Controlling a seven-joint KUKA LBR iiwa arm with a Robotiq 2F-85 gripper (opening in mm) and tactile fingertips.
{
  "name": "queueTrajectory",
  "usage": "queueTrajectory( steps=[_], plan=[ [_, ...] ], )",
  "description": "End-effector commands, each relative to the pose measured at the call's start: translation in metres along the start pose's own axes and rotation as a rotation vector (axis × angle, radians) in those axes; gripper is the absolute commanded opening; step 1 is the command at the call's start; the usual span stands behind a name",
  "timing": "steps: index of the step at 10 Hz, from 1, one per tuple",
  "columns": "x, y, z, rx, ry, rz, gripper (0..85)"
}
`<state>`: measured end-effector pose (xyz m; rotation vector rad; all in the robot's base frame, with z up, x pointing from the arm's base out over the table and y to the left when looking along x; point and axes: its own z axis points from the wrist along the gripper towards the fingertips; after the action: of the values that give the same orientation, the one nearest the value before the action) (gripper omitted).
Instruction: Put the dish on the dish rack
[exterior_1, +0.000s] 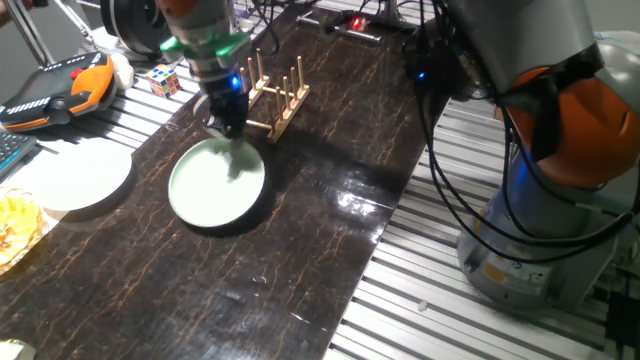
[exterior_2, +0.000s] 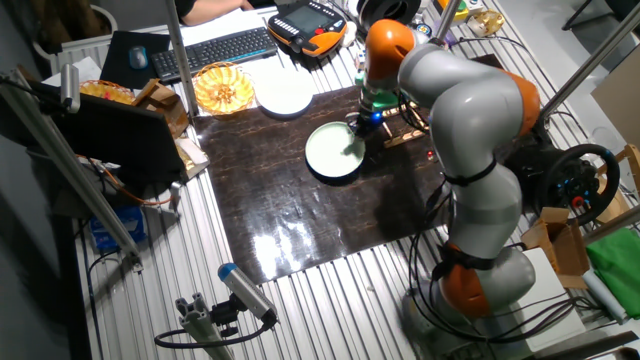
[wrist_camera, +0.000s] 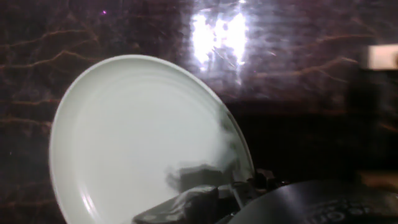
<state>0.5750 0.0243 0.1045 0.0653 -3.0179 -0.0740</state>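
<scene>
The dish (exterior_1: 215, 185) is a round pale mint-green plate with a pale rim, held just above the dark marbled mat. It also shows in the other fixed view (exterior_2: 333, 152) and fills the left of the hand view (wrist_camera: 137, 137). The wooden dish rack (exterior_1: 280, 95) with upright pegs stands just behind it, partly hidden by the arm in the other fixed view (exterior_2: 405, 125). My gripper (exterior_1: 230, 132) is down at the dish's rim on the rack side. In the hand view one finger (wrist_camera: 186, 190) lies on the dish's inside and the jaws look closed over the rim.
A flat white plate (exterior_1: 75, 175) lies left of the dish. A yellow bowl (exterior_1: 15, 225), a puzzle cube (exterior_1: 165, 80) and an orange teach pendant (exterior_1: 55, 90) sit at the left edge. A keyboard (exterior_2: 215, 48) lies beyond the mat.
</scene>
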Motion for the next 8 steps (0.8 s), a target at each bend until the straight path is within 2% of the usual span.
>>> queueTrajectory(
  steps=[1,2,3,4,5,6,8],
  plan=[
    [0.01,-0.003,-0.047,0.028,-0.003,0.008,2.0],
    [0.017,-0.01,-0.06,0.07,-0.018,0.015,2.0],
    [0.021,-0.019,-0.069,0.137,-0.037,-0.001,2.0],
    [0.025,-0.027,-0.076,0.181,-0.046,-0.013,2.0],
    [0.028,-0.03,-0.08,0.222,-0.057,-0.006,2.0],
    [0.031,-0.034,-0.08,0.3,-0.065,-0.017,2.0],
    [0.031,-0.035,-0.079,0.388,-0.058,-0.037,2.0]
  ],
)
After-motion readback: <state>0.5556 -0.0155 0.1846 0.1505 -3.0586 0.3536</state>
